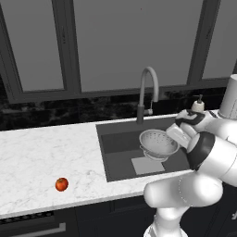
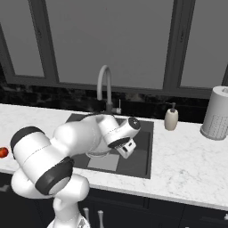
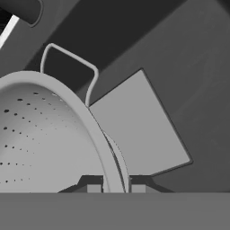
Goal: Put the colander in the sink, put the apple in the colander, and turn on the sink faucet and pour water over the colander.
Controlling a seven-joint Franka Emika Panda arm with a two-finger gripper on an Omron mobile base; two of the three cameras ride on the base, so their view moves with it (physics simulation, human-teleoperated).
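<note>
Apple (image 1: 61, 184) first, at the far left: it sits alone on the near part of the white marble counter (image 1: 41, 152), well apart from the sink (image 1: 118, 159), and it needs nothing done to it until the colander is down.

Moving right, the colander (image 1: 159, 143) hangs over the middle of the basin, just above the lighter square at its bottom and tilted so its open mouth faces somewhat rightward. In the hand view the rim runs up between the two fingertips, so the hand (image 3: 116, 187) is clamped on the colander's right-hand rim, with one wire handle standing up on the far side.

To finish this step well, I judge the bowl should be levelled before it is lowered, so the base ring meets the sink floor flat rather than on one edge; otherwise it may rock or roll when the grip is let go. It would also help to set it toward the far side, under the arched spout of the sink faucet (image 1: 147, 92), so the water will fall into it. Only once it rests should the fingers part, and the hand should lift straight up clear of the rim.

Further right on the counter stand a soap pump bottle (image 2: 171, 119) and a pale cylindrical holder (image 2: 216, 113), both out of the way.
</note>
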